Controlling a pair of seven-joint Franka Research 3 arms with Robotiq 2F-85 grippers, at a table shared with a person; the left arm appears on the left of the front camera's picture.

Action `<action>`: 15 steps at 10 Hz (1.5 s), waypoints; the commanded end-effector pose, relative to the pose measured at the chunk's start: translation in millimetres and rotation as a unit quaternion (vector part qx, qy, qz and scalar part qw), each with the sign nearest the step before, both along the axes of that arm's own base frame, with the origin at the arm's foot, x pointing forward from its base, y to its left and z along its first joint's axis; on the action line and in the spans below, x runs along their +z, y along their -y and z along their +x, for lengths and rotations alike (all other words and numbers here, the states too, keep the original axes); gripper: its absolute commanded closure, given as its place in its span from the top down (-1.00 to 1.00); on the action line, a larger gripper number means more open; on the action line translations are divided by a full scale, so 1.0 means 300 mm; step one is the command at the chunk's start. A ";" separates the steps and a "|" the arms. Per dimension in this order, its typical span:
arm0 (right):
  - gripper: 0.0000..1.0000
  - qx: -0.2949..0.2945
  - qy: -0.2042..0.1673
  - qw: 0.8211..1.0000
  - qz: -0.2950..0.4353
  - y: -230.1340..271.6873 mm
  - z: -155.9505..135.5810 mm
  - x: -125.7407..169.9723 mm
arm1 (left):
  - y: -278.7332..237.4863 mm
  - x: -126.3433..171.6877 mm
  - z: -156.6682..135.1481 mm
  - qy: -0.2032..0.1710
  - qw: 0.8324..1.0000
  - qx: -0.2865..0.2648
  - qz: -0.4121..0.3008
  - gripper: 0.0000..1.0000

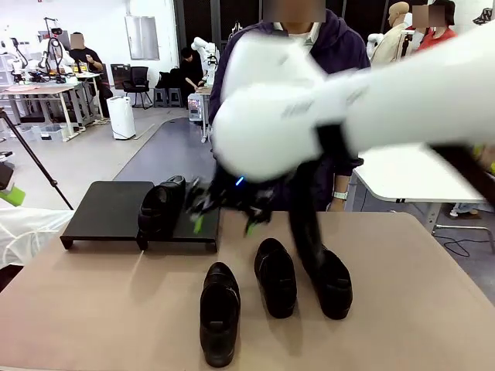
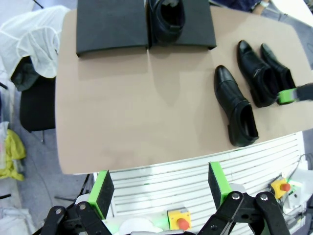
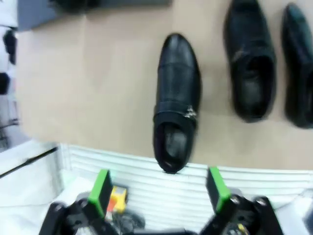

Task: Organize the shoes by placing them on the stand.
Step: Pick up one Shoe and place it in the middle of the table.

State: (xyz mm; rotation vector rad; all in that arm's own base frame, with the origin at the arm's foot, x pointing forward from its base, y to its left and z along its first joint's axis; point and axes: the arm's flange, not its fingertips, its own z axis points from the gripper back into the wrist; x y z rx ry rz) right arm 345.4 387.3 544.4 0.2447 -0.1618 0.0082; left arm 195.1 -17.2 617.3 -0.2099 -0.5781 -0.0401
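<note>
One glossy black shoe [image 1: 161, 207] stands on the right part of the matte-black stand [image 1: 104, 205], also visible as shoe [image 2: 167, 14] on stand [image 2: 112, 27]. Three more shoes lie on the tan table: a near one [image 1: 220, 313] [image 3: 177, 98], a middle one [image 1: 276, 277] [image 3: 249, 58] and a right one [image 1: 332, 282] [image 3: 298, 63]. My right gripper [image 1: 224, 220] [image 3: 159, 190] hangs open and blurred above the table between the stand and the shoes, holding nothing. My left gripper [image 2: 158, 186] is open and empty, high above the table's near edge.
A person in a purple hoodie [image 1: 340, 46] stands at the far side behind the right arm. The stand's left half [image 2: 110, 29] is bare. A chair with white cloth [image 2: 34, 44] sits off the table's left end. A white table [image 1: 402, 174] stands at back right.
</note>
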 end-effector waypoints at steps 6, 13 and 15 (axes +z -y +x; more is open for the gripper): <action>1.00 -0.052 -0.061 0.991 0.104 1.112 -0.205 0.170 | -0.002 -0.015 0.000 0.005 1.000 -0.002 -0.003 1.00; 1.00 -0.079 -0.052 0.991 0.098 1.233 -0.315 0.107 | -0.002 -0.015 0.000 0.005 1.000 -0.002 -0.003 1.00; 1.00 -0.079 -0.052 0.991 0.098 1.233 -0.315 0.107 | -0.002 -0.015 0.000 0.005 1.000 -0.002 -0.003 1.00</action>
